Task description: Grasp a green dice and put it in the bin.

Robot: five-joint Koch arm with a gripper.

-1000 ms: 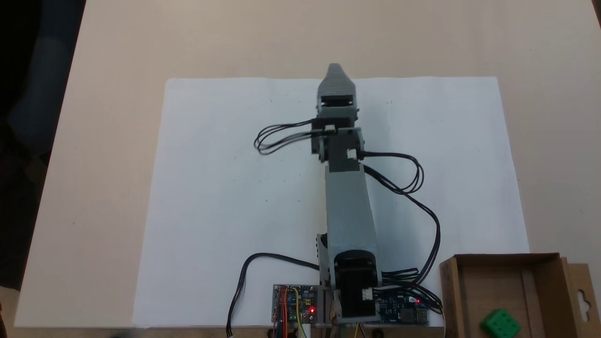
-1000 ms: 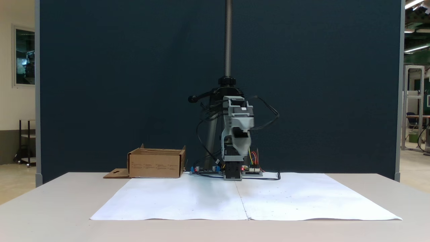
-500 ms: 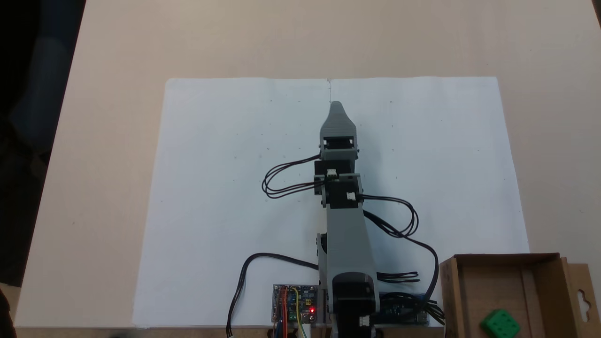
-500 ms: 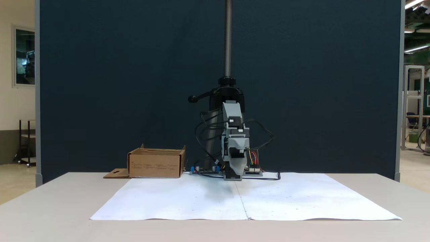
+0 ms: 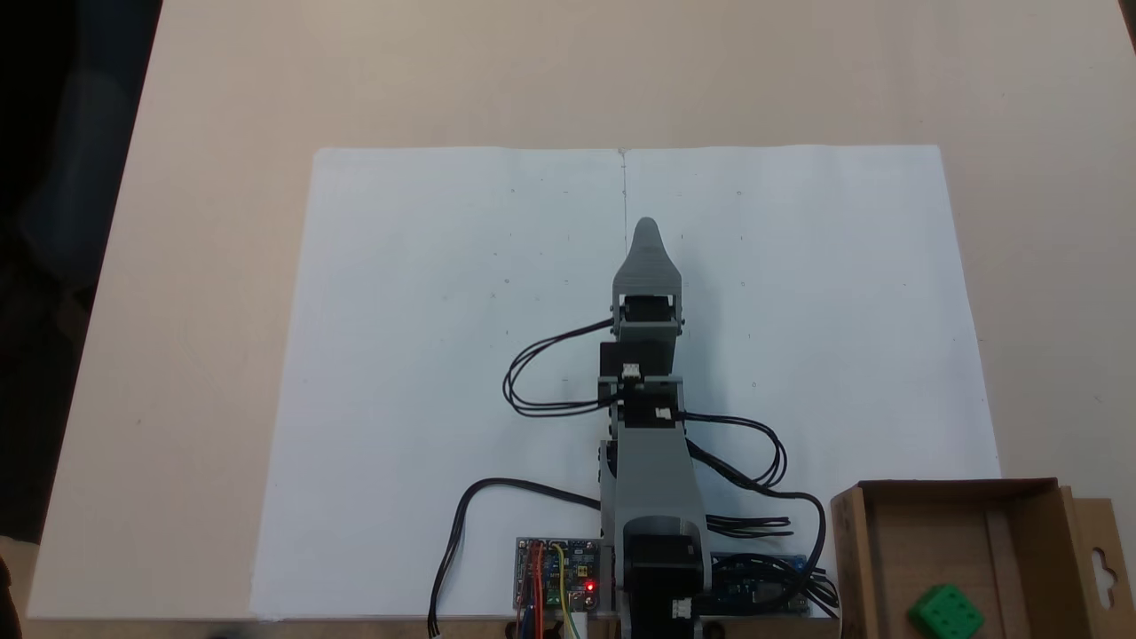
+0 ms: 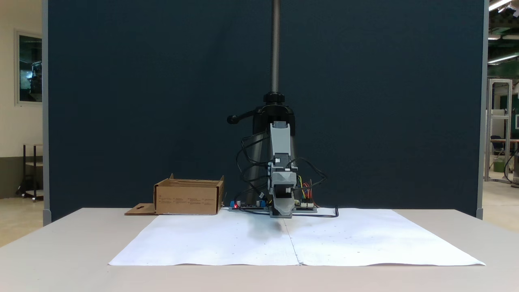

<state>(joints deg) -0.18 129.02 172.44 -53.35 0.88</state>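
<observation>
Green dice [image 5: 946,611] sits on the floor of the bin [image 5: 852,550], near the box's lower edge in the top-down fixed view, tilted a bit so one pipped face shows up. Nothing touches it. Judging by that, the placing step looks done.

Bin stands at the tabletop [image 5: 222,106] corner beside the arm's base, on a corner of the white paper sheet [image 5: 426,311]. Its side flap with the cut-out slot [image 5: 1100,564] lies folded out flat on the far side from the arm. From the front fixed view the bin [image 6: 188,197] shows as a low box with walls that hide the dice; flap [image 6: 140,209] lies flat on the tabletop. Low walls probably make a drop from above easy and keep a cube from rolling out.

End effector [image 5: 646,229] points along the sheet's centre crease, well apart from the bin, carrying nothing visible. Jaws stack one behind the other in both fixed views, only one tip shows, so can't tell if released or clenched. In the front view it [image 6: 284,211] hangs low, close over the sheet, arm folded in over its base. Reads as a rest pose: centred, low, cables [image 5: 550,373] slack.

Control boards [image 5: 557,581] at the base have a red LED lit, so powered.
</observation>
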